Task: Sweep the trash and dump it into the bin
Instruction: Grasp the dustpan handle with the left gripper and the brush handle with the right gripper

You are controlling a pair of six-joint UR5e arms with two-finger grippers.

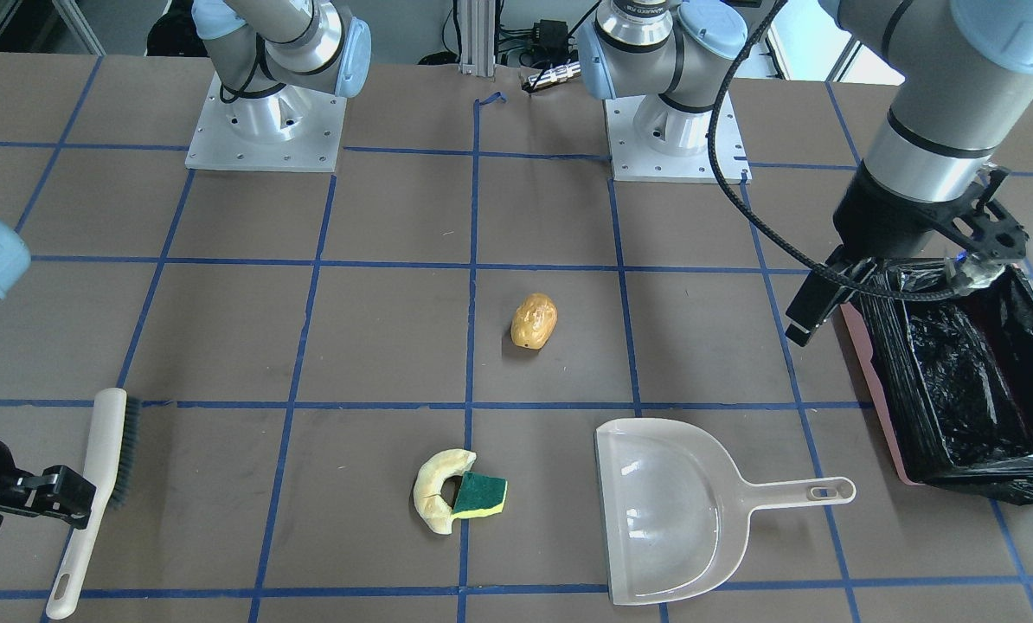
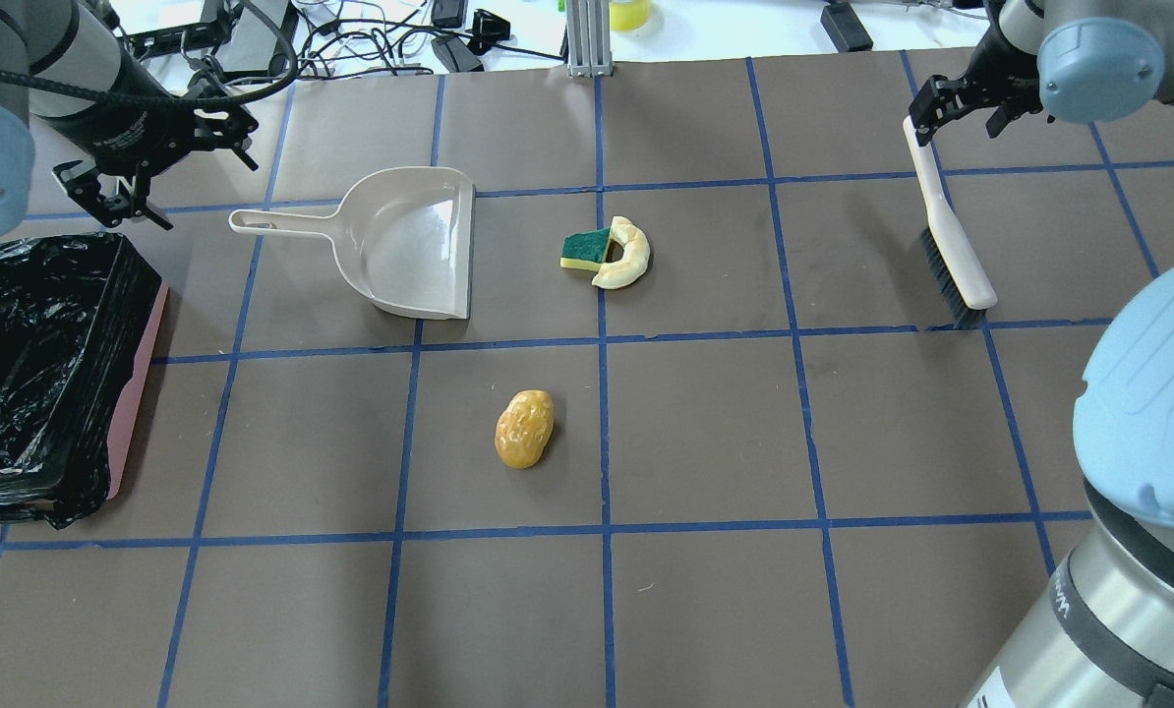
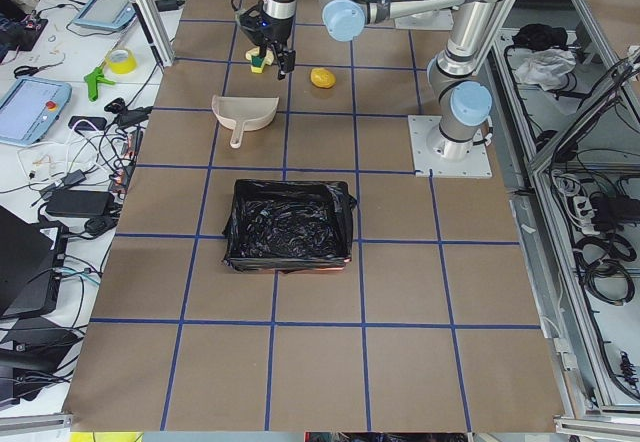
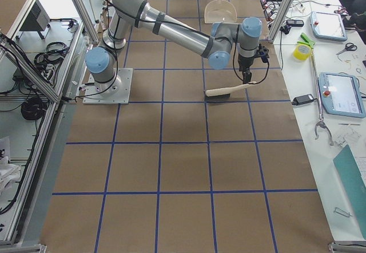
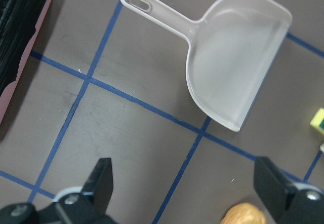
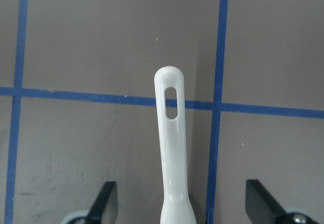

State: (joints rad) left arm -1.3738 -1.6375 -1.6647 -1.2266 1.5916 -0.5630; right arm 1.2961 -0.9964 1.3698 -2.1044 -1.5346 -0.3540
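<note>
Overhead exterior view sets out the layout: the brush [image 2: 951, 236] lies flat on the bench [image 2: 725, 442], its long axis running from 11 to 5 o'clock, handle tip at the 11 end, bristles at the 5 end. The right claw [image 6: 180, 198] hangs over that handle tip. In the right wrist view its jaws are spread wide, the handle lying on the 12-to-6 line midway between them and touching neither. Closing on the handle looks like the coming move, and this arm is far the nearer to it.

The left claw [image 5: 185, 183] is also spread, holding nothing, with the dustpan [image 2: 420, 246] at its 12 to 1 o'clock in its own wrist view.

Trash counts three pieces, all on the bench at about 9 o'clock from the brush: the crescent piece [image 2: 626, 261] and the sponge wedge [image 2: 585, 248] touch each other, and the potato-like lump [image 2: 524, 428] sits apart at their 7 o'clock. None is in the pan yet.

One dustpan lies with its mouth facing 3 o'clock toward the crescent and sponge and its handle pointing to 9. One bin [image 2: 140, 364], black-lined, stands at the pan's 8 o'clock. One brush, two claws.
</note>
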